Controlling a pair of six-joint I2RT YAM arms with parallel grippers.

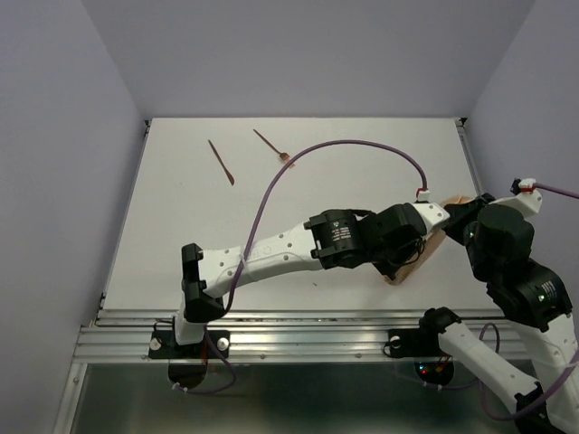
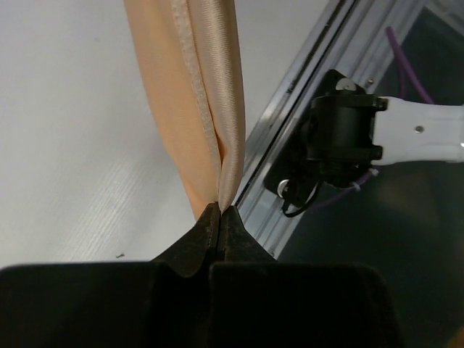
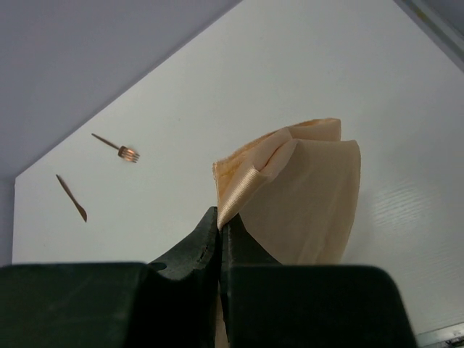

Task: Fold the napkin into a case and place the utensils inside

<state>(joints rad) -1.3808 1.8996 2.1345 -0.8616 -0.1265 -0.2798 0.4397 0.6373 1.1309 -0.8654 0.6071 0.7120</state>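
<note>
Top, desk (image 1: 181, 235): flat, matte white surface.
Top, left arm (image 1: 280, 249): reaches from its base far across to the desk's right front.
Top, right arm (image 1: 502, 240): bent in over the right edge, its wrist near the left arm's wrist.
Top, napkin (image 1: 409, 268): tan slivers show under and between the two wrists; most of it is hidden.
Top, knife (image 1: 222, 162): thin reddish-brown stick at the far left of the desk, well apart from the napkin.
Top, fork (image 1: 270, 145): a similar stick just right of the knife, its paler head toward the near side.
Left wrist, left fingers (image 2: 219, 217): black and tapered, tips pressed together, clenched on the napkin's edge.
Left wrist, napkin: peach satin with a sheen, gathered in long folds running straight away from the tips; a rougher hemmed edge runs along one fold.
Left wrist, rail (image 2: 290, 109): ribbed metal strip at the desk's edge, just beside the napkin.
Right wrist, right fingers (image 3: 219, 225): black, clenched on a folded corner of the napkin.
Right wrist, napkin: rises from the tips as a rounded, doubled flap, smooth and softly creased, with a hem showing at the top.
Right wrist, fork and knife: both lie flat on the desk, far off to the left and apart from each other.
</note>
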